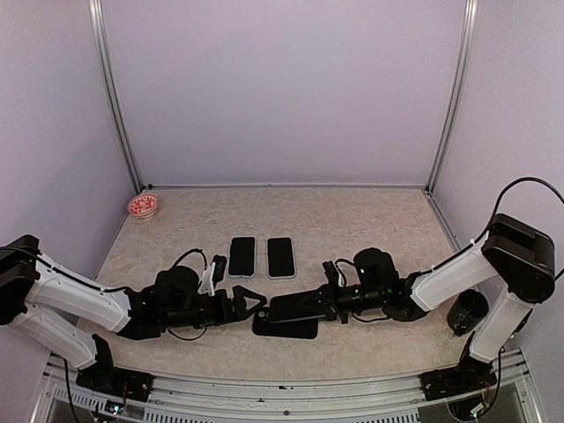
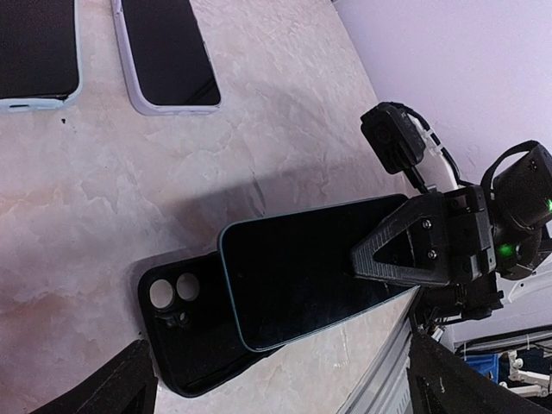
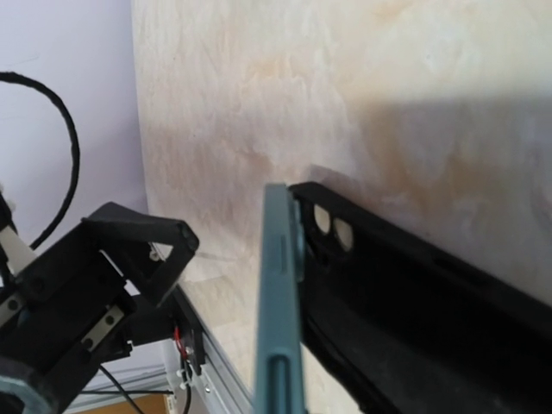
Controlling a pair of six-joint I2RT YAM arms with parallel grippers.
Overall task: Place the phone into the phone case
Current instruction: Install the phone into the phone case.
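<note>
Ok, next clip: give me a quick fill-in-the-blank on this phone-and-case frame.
The right gripper holds the phone over the ____ phone case.
Farther back lie ____ other phones, side by side.
The left gripper is ____, holding nothing.
Missing words: black; two; open.
</note>
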